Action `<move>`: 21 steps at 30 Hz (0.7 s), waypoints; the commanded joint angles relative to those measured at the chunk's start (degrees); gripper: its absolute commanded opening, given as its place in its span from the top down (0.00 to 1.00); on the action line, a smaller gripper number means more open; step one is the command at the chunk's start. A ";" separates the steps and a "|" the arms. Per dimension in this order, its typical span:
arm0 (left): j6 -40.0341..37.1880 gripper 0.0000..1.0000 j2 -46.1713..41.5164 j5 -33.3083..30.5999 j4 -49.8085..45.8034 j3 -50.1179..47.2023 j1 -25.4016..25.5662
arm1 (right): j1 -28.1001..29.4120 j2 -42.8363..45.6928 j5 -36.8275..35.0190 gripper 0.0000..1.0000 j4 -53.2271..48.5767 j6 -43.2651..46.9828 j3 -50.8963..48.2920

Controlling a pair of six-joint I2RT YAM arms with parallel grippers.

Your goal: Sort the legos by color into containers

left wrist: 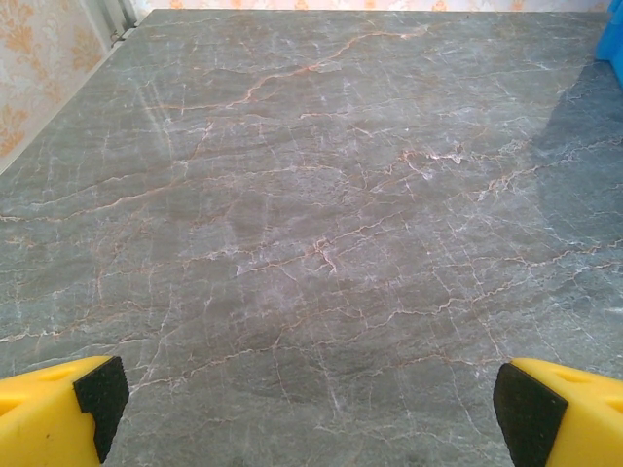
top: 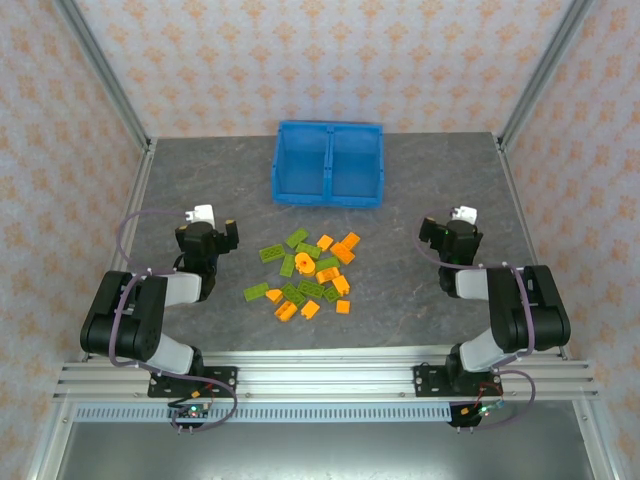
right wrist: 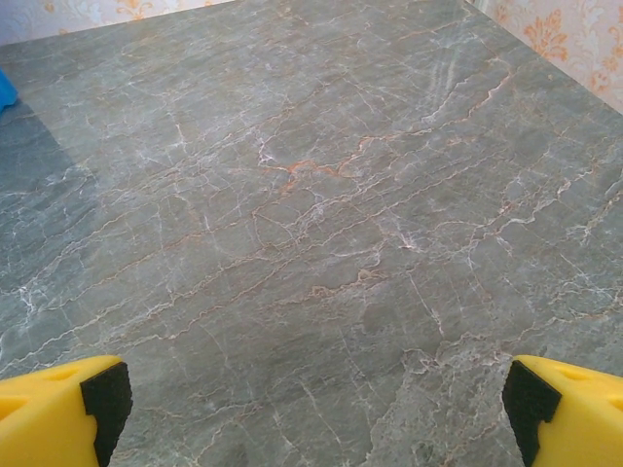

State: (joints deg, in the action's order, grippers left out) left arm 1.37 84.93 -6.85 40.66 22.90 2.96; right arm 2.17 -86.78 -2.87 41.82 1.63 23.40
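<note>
Top view: legos [top: 305, 275] lie loose in one cluster on the table [top: 420, 300], approx centre, olive-green & orange mixed, several touching, w/ a round orange piece [top: 305, 267] mid-cluster. The blue bin [top: 329, 195] sits at far centre, apart from the cluster. Its central wall [top: 329, 160] splits it into L compartment [top: 303, 160] & R compartment [top: 356, 160], both showing blue floor.

Left wrist view gives the jaw detail: left gripper [left wrist: 311, 413] is spread wide, yellow fingers w/ black pads [left wrist: 97, 394] at the two bottom corners, bare marble btwn them, nothing held. A blue corner of the bin cuts the top-right edge.

Right wrist view is much the same: right gripper [right wrist: 311, 413] is wide apart, its pads [right wrist: 102, 394] at the bottom corners, holding nothing, w/ a sliver of blue at the left edge.

The top view supplies the positions. The left gripper is left of the cluster & the right gripper right of it, both clear of the bricks and on the near side of the bin.
</note>
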 commanded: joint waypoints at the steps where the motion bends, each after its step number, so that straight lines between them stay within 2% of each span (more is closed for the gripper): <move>1: -1.24 0.00 0.68 -0.95 1.96 1.37 -0.25 | -0.25 1.51 -2.51 0.01 0.82 0.08 0.86; 4: -1.28 0.00 0.59 -0.77 2.16 1.28 -0.24 | -0.27 10.12 -3.70 0.01 -17.35 -2.16 6.28; 8: -1.80 0.00 0.59 0.42 1.77 1.53 -0.24 | -0.24 21.00 -5.45 0.01 -30.93 -10.36 8.71; 11: -2.02 0.00 -0.22 0.63 2.22 0.91 -0.15 | -0.24 27.37 -2.15 0.01 -48.86 -19.43 14.84; 13: -2.66 0.00 -3.72 0.68 0.63 0.23 0.54 | 0.28 28.73 4.75 0.01 -61.76 -23.23 20.37; 16: -4.56 0.00 -12.26 0.30 -9.69 1.77 3.59 | 3.86 28.06 15.13 0.01 -70.06 -24.92 24.90; 18: -4.96 0.00 -19.68 1.71 -18.30 3.94 6.98 | 8.16 26.65 17.42 0.01 -74.71 -25.00 27.54; 21: -4.04 0.00 -28.58 7.43 -30.09 9.30 12.21 | 13.94 22.36 18.61 0.01 -79.61 -25.26 31.08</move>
State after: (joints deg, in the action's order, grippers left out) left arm -1.65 63.07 -4.43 23.38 26.72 11.49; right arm 12.32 -61.19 10.09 -24.25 -21.06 51.88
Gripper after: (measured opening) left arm 0.998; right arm 0.993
